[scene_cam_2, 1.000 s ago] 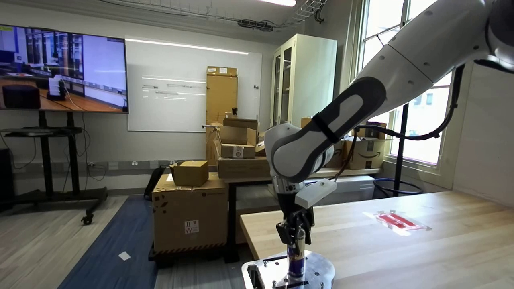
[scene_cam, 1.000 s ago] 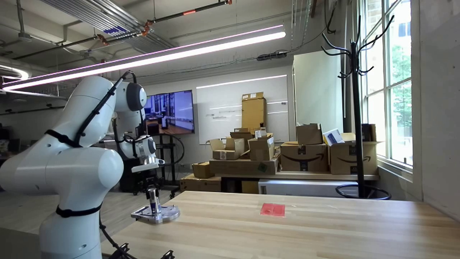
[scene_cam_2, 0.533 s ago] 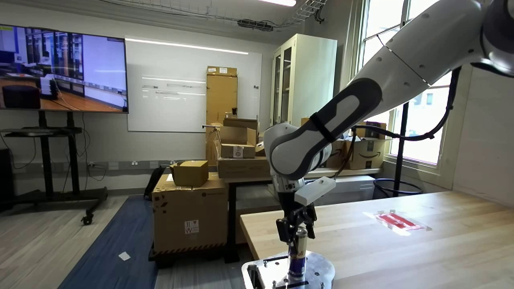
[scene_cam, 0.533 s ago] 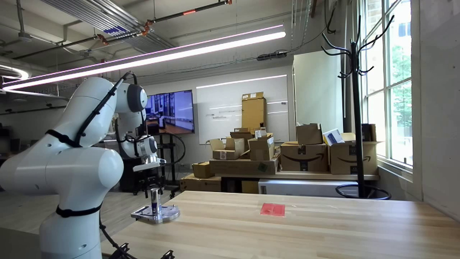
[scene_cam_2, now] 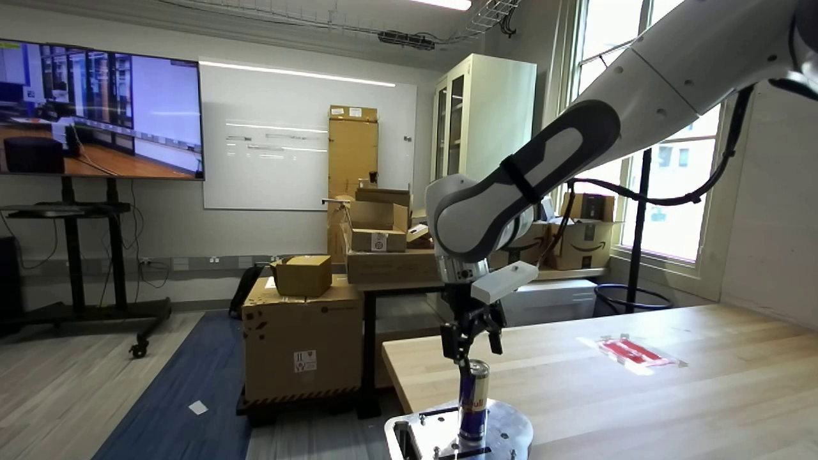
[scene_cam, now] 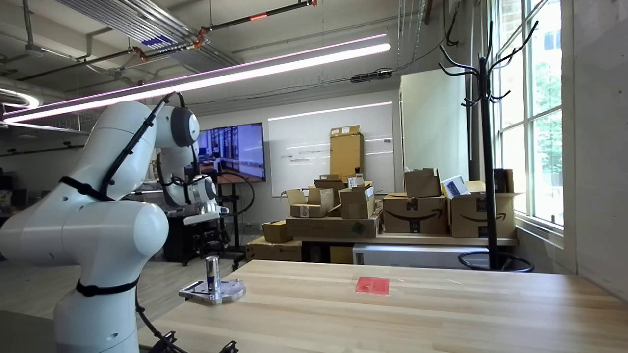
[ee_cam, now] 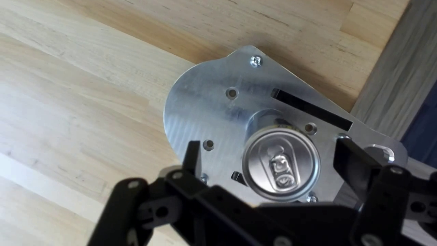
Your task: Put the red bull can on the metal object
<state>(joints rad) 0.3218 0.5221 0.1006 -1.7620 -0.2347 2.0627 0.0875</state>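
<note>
The red bull can (scene_cam_2: pixel 473 404) stands upright on the metal object (scene_cam_2: pixel 509 429), a flat silvery plate with holes and slots at the table's edge. Both also show in an exterior view, the can (scene_cam: pixel 211 274) rising from the plate (scene_cam: pixel 233 290). My gripper (scene_cam_2: pixel 480 358) is open just above the can's top. From the wrist view, the can's lid (ee_cam: pixel 280 163) lies between the spread fingers (ee_cam: pixel 193 159), with a gap on either side. The metal object (ee_cam: pixel 208 92) spreads beneath it, its lower part hidden behind the gripper.
A flat red item (scene_cam: pixel 372 286) is taped to the wooden table (scene_cam: pixel 441 318). The table's edge runs close to the plate, with floor beyond. Cardboard boxes (scene_cam_2: pixel 303 345) stand behind, and a black coat rack (scene_cam: pixel 485 147) is by the window.
My gripper, at first around the can's upper part, has opened and risen above it. The can has stayed upright in place on the metal object.
</note>
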